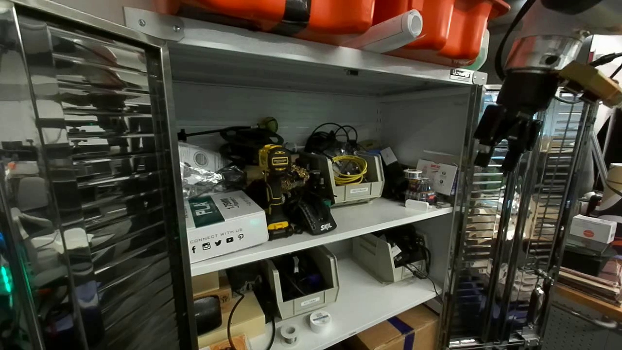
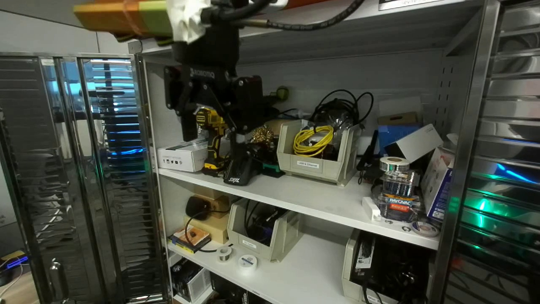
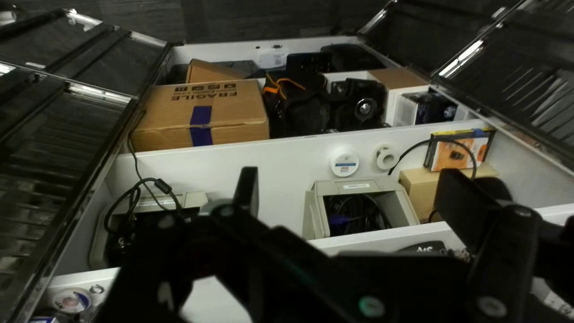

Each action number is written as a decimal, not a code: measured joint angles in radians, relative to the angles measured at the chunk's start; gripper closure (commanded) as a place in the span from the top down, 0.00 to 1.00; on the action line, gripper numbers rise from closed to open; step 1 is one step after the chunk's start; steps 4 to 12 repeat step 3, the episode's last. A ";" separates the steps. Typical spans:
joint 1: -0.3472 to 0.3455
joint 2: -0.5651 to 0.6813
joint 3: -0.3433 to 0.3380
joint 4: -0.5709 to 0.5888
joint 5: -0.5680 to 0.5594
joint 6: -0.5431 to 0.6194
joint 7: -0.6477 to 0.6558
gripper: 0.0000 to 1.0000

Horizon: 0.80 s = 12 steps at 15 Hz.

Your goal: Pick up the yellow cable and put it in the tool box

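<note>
Cable [image 2: 311, 148], yellow, lay in the presumed tool box [image 2: 327, 169], right of centre; end effector [image 3: 347, 181] gaped empty; placing seemed done, nothing left.

A yellow-and-black cordless drill [image 1: 275, 192] stands upright just beside a white rectangular cardboard carton [image 1: 228, 228] with dark print. Above, a rolled white paper sheet [image 1: 388, 34] protrudes in front of orange plastic bins [image 1: 335, 17]. Noted in the wrist view: a brown rectangular cardboard box [image 3: 235, 112], marked FRAGILE, crossed by blue tape [image 3: 201, 115].
</note>
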 measured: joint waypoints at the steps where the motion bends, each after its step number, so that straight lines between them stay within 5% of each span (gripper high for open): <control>1: 0.000 0.000 -0.004 0.013 0.006 -0.022 -0.014 1.00; 12: 0.000 0.001 -0.007 0.017 0.006 -0.031 -0.024 1.00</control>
